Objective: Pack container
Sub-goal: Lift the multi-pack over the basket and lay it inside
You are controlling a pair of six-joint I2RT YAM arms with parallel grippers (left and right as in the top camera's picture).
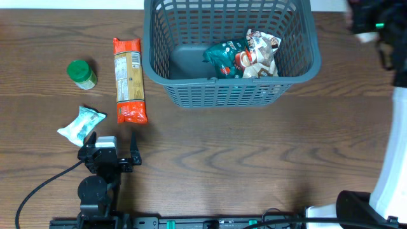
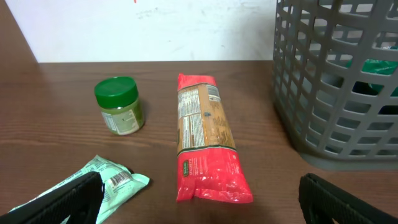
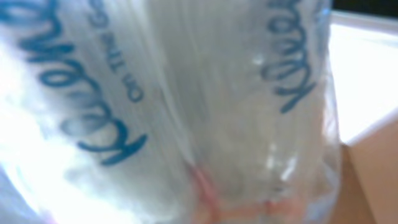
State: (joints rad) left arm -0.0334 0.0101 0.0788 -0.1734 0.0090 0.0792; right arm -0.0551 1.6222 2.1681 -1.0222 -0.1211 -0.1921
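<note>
Packing is partway done. The large dark grey slotted plastic basket point(image 1: 159, 70) stands at the far middle of the dark wooden counter point(image 1: 254, 159). Toward its right end lie a teal foil pouch point(image 1: 222, 58) and a crumpled white-and-brown snack bag point(image 1: 262, 54).

Three things lie on the counter left of the basket. A long red-and-yellow pasta packet point(image 2: 205, 137) is just beside its left wall, a small green-lidded jar point(image 2: 119, 106) is further left, and a pale green plastic sachet point(image 2: 118, 180) is left of the basket and nearer.

The left end effector point(image 2: 199, 194) hovers low on that near-left side, jaws wide and empty, facing the pasta packet's near end. The right end effector point(image 1: 367, 25) is past the basket's far right corner. Its camera is filled by a clear plastic bag with blue lettering point(image 3: 186, 112) (so close that no fingers show), and it grips that bag.

I judge the step in hand to be carrying the held bag to the basket. The left arm would next need to advance over the pasta packet, close across its narrow width, and lift clear of the basket rim.

The blue script repeats and reads "Kleenex". The pasta packet's printed panel is too small to read, the sachet shows a barcode, and no brand is legible on either.
</note>
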